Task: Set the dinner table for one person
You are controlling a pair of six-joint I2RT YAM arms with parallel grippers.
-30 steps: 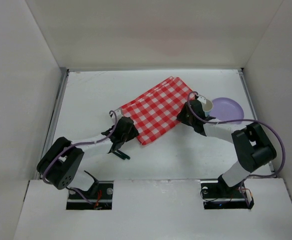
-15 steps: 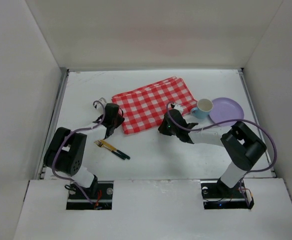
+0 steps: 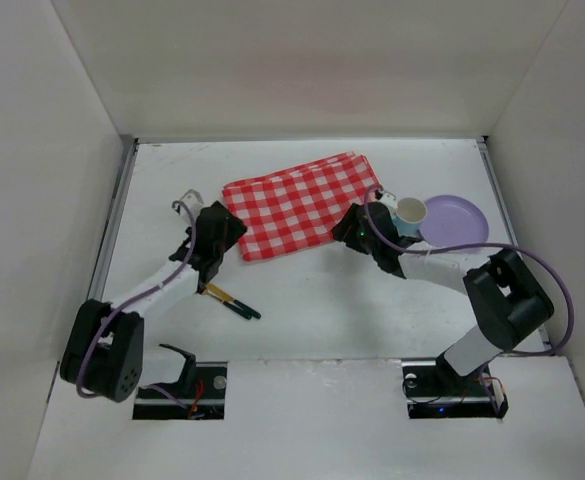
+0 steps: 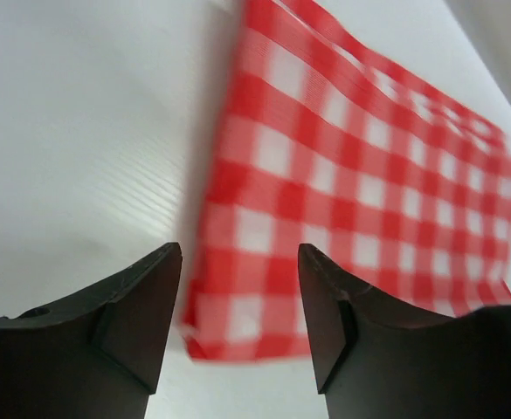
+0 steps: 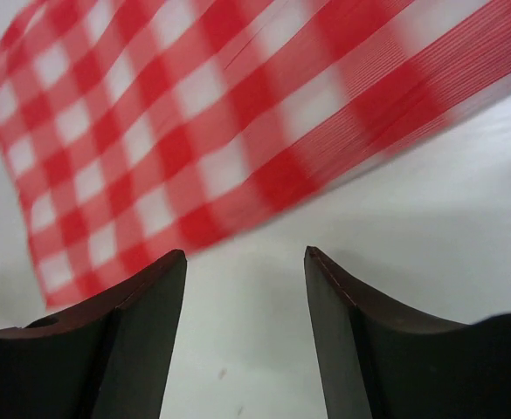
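Nearest you, the utensil (image 3: pixel 234 301), slim, with a gold end and a dark handle, lies bare on the dinner table (image 3: pixel 322 310), the matte white top that fills the middle of the overhead view. A second ago the left arm covered it.

The left gripper (image 4: pixel 238 253) stands with its fingers apart, and the cloth's near left corner lies below and just beyond them, flat on the white surface. The right gripper (image 5: pixel 245 255) is likewise spread, just short of the cloth's near right edge and clamped on nothing.

The checkered cloth (image 3: pixel 297 205) has swung from a diamond angle to lie nearly square and further left. You may judge the placemat step close to done. It is thin, folded in layers and limp, and will likely drag rather than slide cleanly.

Beyond it stand a blue mug (image 3: pixel 409 213) with a white interior and a smooth lilac plate (image 3: pixel 462 222), touching or nearly so and not yet placed.
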